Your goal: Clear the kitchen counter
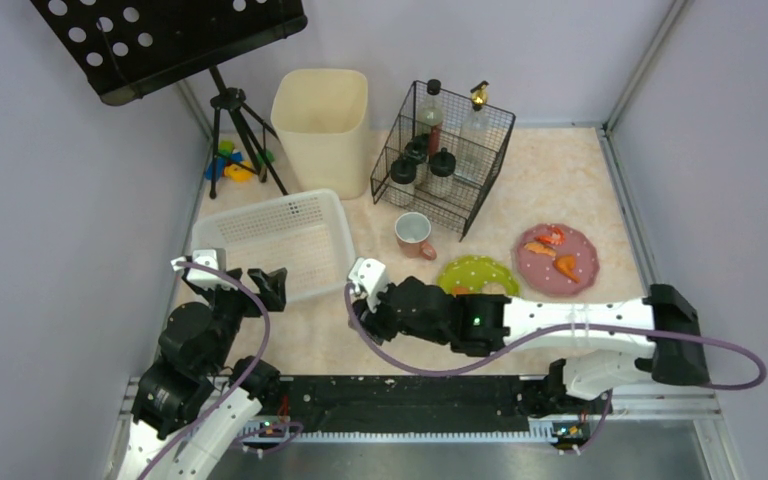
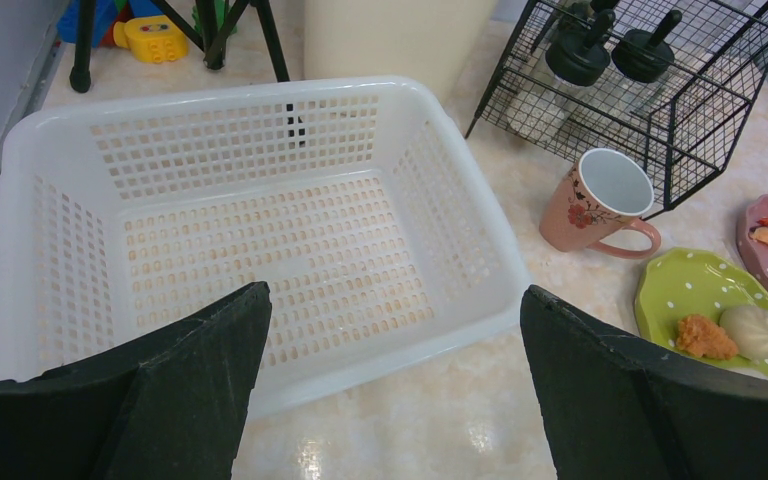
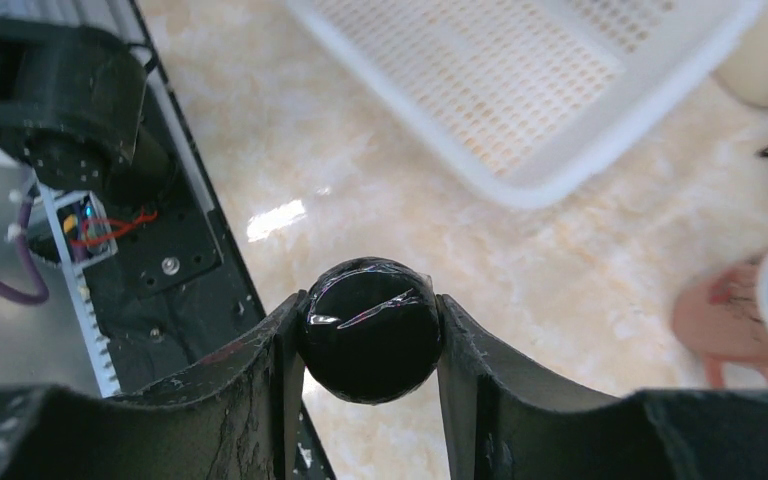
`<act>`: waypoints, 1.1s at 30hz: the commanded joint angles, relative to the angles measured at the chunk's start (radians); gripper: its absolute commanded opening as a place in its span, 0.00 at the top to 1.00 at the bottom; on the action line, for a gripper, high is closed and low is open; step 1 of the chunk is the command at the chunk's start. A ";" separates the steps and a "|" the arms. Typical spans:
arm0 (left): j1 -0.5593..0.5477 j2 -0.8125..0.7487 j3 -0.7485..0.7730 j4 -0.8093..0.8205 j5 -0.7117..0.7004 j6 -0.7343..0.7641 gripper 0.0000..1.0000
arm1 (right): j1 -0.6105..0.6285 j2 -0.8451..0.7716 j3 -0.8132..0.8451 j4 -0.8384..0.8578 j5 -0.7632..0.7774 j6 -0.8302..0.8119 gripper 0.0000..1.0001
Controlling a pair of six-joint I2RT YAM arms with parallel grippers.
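The kitchen counter (image 1: 560, 170) is a glossy beige-pink marble surface. My right gripper (image 3: 370, 305) is shut on a glossy black round object (image 3: 370, 345) wrapped in clear film. It holds the object well above the counter, in front of the white basket (image 3: 520, 110). In the top view the right gripper (image 1: 368, 315) hides this object. My left gripper (image 2: 395, 330) is open and empty, hovering over the near rim of the basket (image 2: 210, 95). It shows at the left of the top view (image 1: 235, 285).
A pink mug (image 1: 415, 235), a green plate (image 1: 460, 268) with food and a pink plate (image 1: 585, 250) with food stand on the counter. A black wire rack (image 1: 445, 150) with bottles, a cream bin (image 1: 322, 125) and a tripod stand (image 1: 230, 110) are behind. A black rail (image 1: 410, 400) runs along the near edge.
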 commanded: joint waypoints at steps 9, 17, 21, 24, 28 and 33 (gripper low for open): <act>-0.003 -0.005 -0.003 0.044 0.003 0.005 0.01 | -0.193 -0.228 0.138 -0.175 0.280 0.066 0.83; -0.003 -0.008 -0.005 0.045 0.005 0.005 0.01 | -0.535 -0.146 0.205 -0.106 0.269 0.109 0.89; -0.005 -0.009 -0.005 0.046 0.010 0.006 0.01 | -0.640 -0.054 0.243 -0.052 0.258 0.129 0.90; -0.004 -0.011 -0.004 0.047 0.016 0.006 0.01 | -0.686 0.029 0.285 -0.031 0.258 0.135 0.93; -0.003 -0.020 -0.005 0.050 0.021 0.006 0.01 | -0.707 0.131 0.325 0.008 0.271 0.146 0.95; -0.004 -0.027 -0.006 0.051 0.027 0.006 0.01 | -0.720 0.248 0.386 0.023 0.284 0.153 0.94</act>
